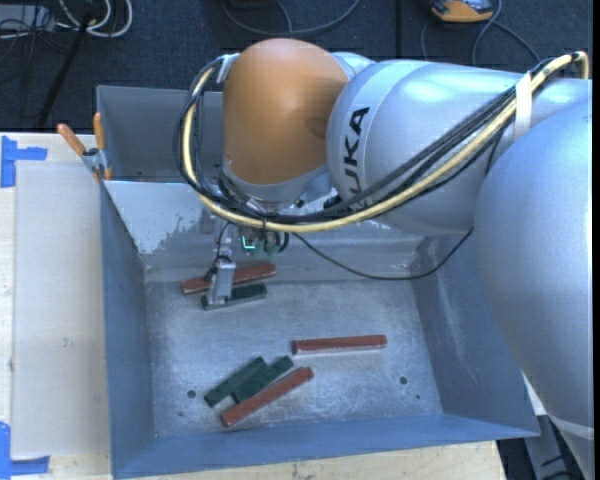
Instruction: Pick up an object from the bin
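Note:
My gripper (220, 290) hangs low in the bin's far left part, its tip down at the floor. It stands just in front of a reddish-brown flat stick (192, 286) that lies crosswise, its two ends showing on either side of the gripper. A short dark green stick (250, 292) lies at the tip, parallel to the brown one and touching or nearly touching it. Whether either stick is gripped is hidden.
Nearer the front lie another reddish-brown stick (340, 345), a dark green stick pair (246, 379) and a slanted brown stick (269, 396) against them. The orange-covered wrist and cables hang over the bin's back wall.

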Tool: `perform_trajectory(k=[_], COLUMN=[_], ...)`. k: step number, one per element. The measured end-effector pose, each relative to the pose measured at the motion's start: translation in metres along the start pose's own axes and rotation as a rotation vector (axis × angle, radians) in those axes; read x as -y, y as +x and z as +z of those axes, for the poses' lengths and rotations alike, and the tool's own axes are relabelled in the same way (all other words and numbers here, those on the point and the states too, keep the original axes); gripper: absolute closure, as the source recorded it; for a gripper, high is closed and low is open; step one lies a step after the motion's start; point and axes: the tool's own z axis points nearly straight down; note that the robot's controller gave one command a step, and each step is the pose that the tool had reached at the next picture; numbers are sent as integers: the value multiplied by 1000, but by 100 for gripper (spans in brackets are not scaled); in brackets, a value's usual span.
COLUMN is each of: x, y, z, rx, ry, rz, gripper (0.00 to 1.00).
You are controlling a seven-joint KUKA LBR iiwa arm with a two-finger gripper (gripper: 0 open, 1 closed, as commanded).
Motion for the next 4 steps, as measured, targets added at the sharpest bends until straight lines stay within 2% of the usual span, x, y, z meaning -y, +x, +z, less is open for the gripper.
perform_trajectory(k=[1,2,3,4], x=[22,76,62,78], y=[47,131,111,137], z=[143,136,126,138], rx=[5,42,13,43], ry=[0,-2,0,-2], rz=[-455,-486,-489,-525], gripper=[0,0,0,0])
